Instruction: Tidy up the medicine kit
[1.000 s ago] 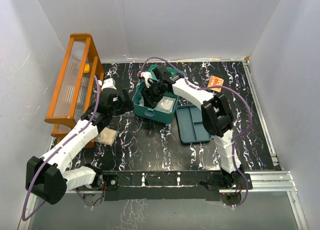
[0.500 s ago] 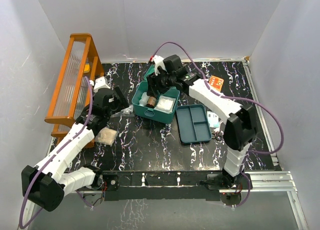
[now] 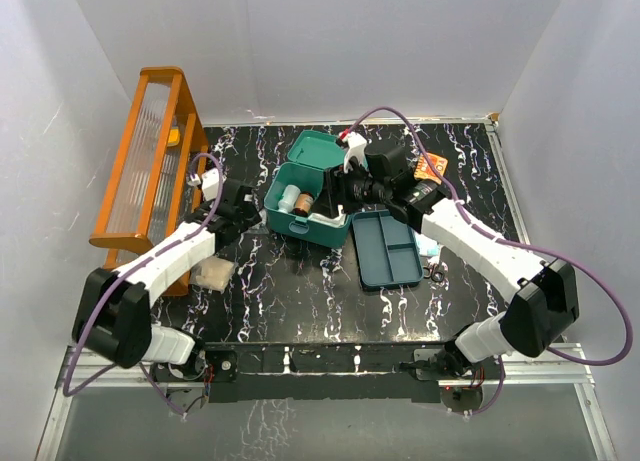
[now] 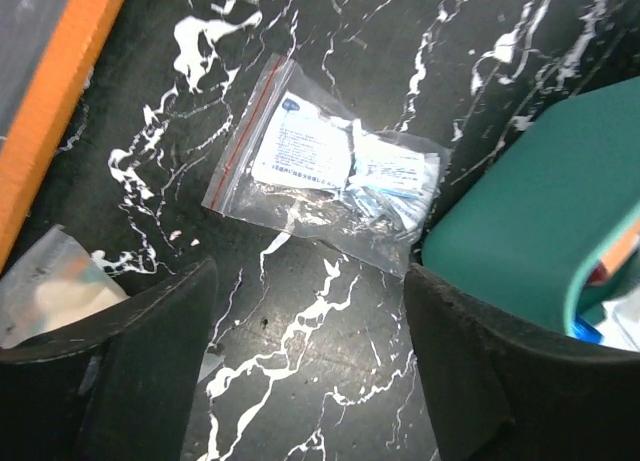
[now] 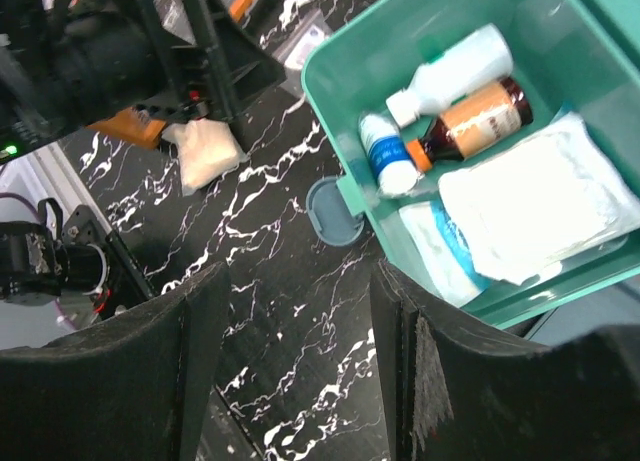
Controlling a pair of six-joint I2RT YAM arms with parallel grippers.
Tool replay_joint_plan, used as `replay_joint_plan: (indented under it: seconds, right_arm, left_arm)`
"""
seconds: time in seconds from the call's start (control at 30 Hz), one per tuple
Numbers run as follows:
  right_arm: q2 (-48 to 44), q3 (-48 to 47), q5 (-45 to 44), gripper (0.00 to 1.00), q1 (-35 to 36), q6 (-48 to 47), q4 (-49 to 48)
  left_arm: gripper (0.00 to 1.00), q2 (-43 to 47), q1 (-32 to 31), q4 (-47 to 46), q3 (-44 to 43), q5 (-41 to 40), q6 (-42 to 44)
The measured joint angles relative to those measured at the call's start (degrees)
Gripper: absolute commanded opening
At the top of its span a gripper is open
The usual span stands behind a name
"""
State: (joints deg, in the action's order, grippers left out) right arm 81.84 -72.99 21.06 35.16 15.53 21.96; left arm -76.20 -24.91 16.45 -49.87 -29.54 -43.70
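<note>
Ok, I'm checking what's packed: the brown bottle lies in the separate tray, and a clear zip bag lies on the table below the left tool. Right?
Not quite. The right wrist view shows the brown bottle lying inside the open green box, not in the tray, which the top view shows empty. The clear zip bag does lie on the table below the left tool.

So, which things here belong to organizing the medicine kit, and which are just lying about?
Job: medicine kit box; tray insert; bottles and white packs inside it; zip bag of sachets; pale-filled bag.
Lying about: orange rack.
</note>
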Motion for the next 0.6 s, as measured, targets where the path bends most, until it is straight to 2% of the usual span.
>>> replay_joint_plan:
  seconds: [0.07,0.3,0.6]
  right_arm:
    - [-0.13,1.38,0.50,0.56,0.04,1.03,-0.37]
    - [-1.14,3.02,2.12,0.56,0.09,2.91,-1.64]
    - [-3.50,6.32,3.85,0.57,0.09,4.50,-3.15]
  left_arm:
    - [0.82,-3.23,0.00,-0.44,0.00,-0.07,-0.83]
    - [0.83,-11.61,0.52,-3.23,-0.02,-0.33,-3.45]
    - [0.81,-11.96,1.42,-11.76,3.41,-4.15,-5.14]
